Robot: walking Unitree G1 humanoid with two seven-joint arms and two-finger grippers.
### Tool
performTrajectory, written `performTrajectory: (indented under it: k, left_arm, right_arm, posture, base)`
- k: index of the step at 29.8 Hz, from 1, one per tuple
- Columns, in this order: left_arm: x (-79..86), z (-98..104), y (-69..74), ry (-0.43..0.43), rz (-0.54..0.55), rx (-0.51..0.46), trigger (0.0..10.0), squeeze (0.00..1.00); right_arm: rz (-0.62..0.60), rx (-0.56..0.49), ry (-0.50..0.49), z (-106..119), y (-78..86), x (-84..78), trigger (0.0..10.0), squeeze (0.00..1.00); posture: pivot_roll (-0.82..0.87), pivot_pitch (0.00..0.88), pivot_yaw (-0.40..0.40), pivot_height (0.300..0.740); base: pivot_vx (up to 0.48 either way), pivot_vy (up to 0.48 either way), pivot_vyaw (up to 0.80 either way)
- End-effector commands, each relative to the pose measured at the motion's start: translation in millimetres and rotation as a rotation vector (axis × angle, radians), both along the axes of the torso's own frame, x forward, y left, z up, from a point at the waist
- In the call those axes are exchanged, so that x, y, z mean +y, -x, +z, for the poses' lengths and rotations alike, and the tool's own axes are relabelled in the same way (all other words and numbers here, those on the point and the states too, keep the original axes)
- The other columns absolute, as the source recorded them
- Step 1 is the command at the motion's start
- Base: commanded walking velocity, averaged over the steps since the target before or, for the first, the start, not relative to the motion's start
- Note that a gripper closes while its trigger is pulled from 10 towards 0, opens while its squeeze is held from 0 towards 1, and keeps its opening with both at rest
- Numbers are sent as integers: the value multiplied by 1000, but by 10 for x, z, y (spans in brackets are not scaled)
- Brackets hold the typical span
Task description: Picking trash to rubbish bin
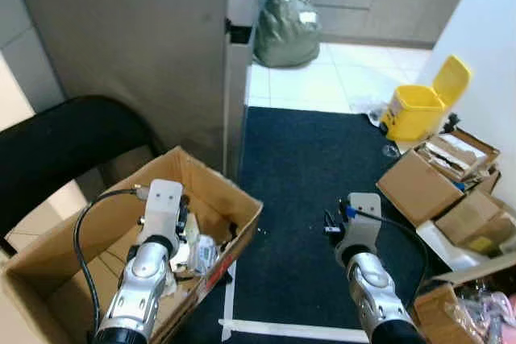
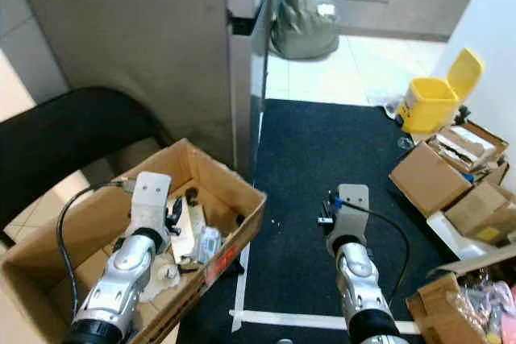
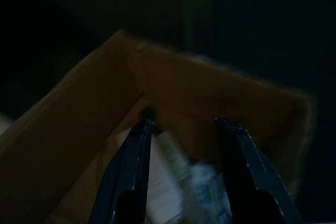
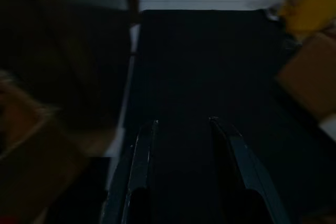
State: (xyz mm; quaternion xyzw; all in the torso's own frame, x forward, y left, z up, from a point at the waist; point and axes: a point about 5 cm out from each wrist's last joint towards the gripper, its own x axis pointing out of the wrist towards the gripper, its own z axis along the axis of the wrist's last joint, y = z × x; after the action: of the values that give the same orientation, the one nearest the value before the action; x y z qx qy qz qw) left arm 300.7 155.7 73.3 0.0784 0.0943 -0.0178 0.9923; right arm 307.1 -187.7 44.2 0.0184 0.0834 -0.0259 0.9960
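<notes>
One yellow bin (image 1: 415,110) with its lid up, one grey-green sack (image 1: 286,28) — one black chair (image 1: 56,151). One open cardboard box (image 1: 222,191) at the left — several more boxes (image 1: 439,187) piled right

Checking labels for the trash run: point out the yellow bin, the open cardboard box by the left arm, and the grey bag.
yellow bin (image 1: 413,116), left eye view, front wall of its body.
cardboard box (image 1: 211,180), left eye view, far inner wall.
grey bag (image 2: 305,28), right eye view, middle of the bag.
</notes>
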Motion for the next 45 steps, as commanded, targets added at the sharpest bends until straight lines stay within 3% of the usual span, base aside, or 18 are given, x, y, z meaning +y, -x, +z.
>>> performTrajectory:
  k: [1,14,45]
  left_arm:
    - [15,-76,34,-9,3,35,10000,0]
    - [6,-80,19,-33,-8,43,10000,0]
    - [-22,-71,-5,-32,-18,41,10000,0]
  right_arm:
    - [-11,15,-5,-20,12,-10,10000,0]
    - [-43,47,16,-54,39,-73,10000,0]
    - [-37,49,6,-28,9,-46,10000,0]
  posture:
    - [-4,96,-38,740]
    - [-13,112,-33,740]
    - [-10,112,-37,740]
  base:
    - [0,0,-800]
    - [0,0,-800]
    - [0,0,-734]
